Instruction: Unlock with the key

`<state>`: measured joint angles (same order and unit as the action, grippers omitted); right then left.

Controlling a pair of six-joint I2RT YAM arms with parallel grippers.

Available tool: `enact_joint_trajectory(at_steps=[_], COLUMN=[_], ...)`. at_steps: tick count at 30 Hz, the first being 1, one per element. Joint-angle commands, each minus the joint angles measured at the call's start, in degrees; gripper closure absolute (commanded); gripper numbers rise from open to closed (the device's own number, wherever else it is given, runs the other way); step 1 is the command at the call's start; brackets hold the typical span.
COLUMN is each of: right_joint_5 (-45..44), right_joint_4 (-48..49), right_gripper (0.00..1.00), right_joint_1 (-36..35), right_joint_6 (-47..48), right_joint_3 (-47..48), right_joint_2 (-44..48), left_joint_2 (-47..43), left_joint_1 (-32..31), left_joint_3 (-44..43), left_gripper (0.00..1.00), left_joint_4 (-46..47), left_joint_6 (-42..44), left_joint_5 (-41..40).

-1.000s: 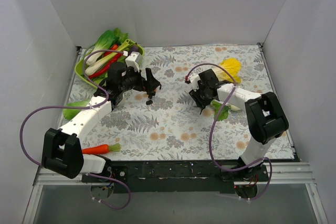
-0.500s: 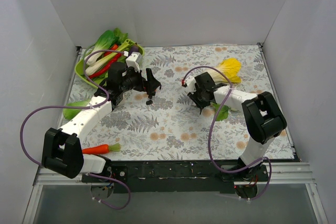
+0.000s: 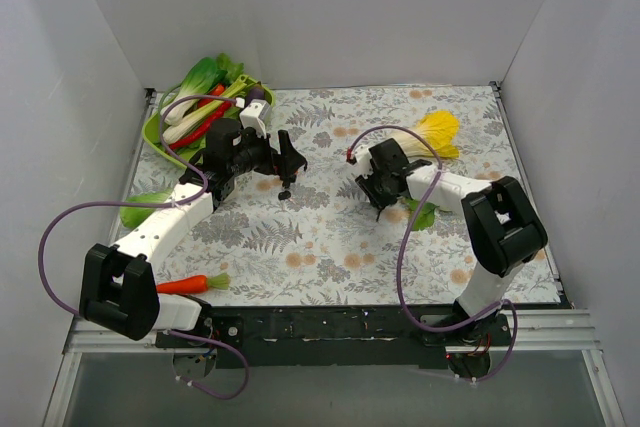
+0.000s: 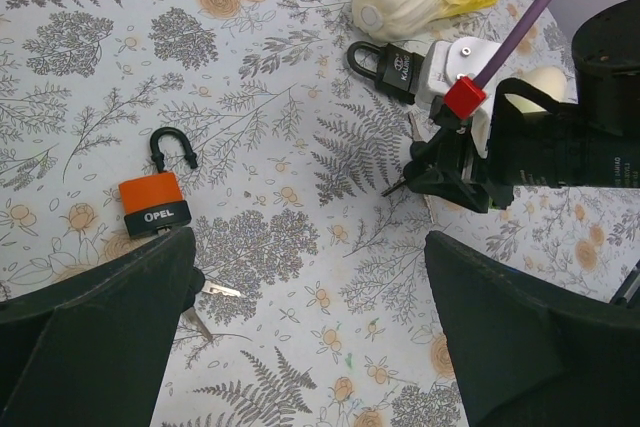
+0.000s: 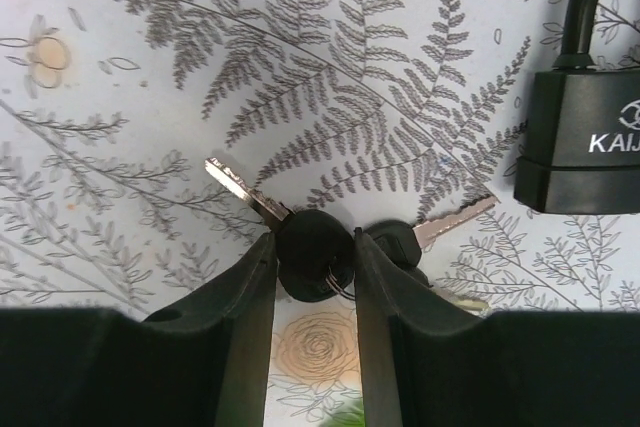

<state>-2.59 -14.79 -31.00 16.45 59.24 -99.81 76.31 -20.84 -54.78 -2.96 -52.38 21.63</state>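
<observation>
In the right wrist view my right gripper is shut on the black head of a key that lies on the flowered cloth, its blade pointing up-left. A second key on the same ring lies just to the right. A black padlock lies at the upper right; it also shows in the left wrist view. An orange padlock with its shackle raised lies by my left gripper, which is open and empty above the cloth. Another pair of keys lies beside its left finger.
A napa cabbage lies behind the right gripper and a green leaf beside it. A green tray of vegetables stands at the back left. A bok choy and a carrot lie along the left side.
My right gripper has shifted a little to the left, onto the keys. The left arm has not moved.
</observation>
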Motion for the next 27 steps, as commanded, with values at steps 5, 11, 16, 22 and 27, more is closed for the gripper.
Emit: enact_joint_trajectory(at_steps=[5,11,16,22,27], right_joint_5=[9.0,9.7,6.9,3.7,2.9], right_joint_4=[6.6,13.5,17.1,19.1,19.4], right_gripper=[0.96,0.95,0.95,0.95,0.95], right_joint_1=[-0.8,-3.4,-7.6,-10.8,-11.3], right_joint_6=[-10.7,-14.8,-17.4,-18.0,-17.7], right_joint_3=[-0.8,-4.3,-5.6,-5.4,-4.9], right_joint_2=[7.7,11.4,13.9,16.9,18.8], left_joint_2=[0.7,5.2,9.4,13.0,14.1], left_joint_1=[-0.3,-0.6,-1.2,-2.5,-4.2], left_joint_3=[-0.5,0.0,-0.1,-0.6,-0.7], left_gripper=[0.02,0.02,0.04,0.10,0.23], left_joint_4=[0.8,3.0,6.4,6.8,7.6], left_joint_6=[-2.0,-7.4,-10.7,-12.1,-12.5], left_joint_5=[1.8,8.9,16.4,21.3,23.7])
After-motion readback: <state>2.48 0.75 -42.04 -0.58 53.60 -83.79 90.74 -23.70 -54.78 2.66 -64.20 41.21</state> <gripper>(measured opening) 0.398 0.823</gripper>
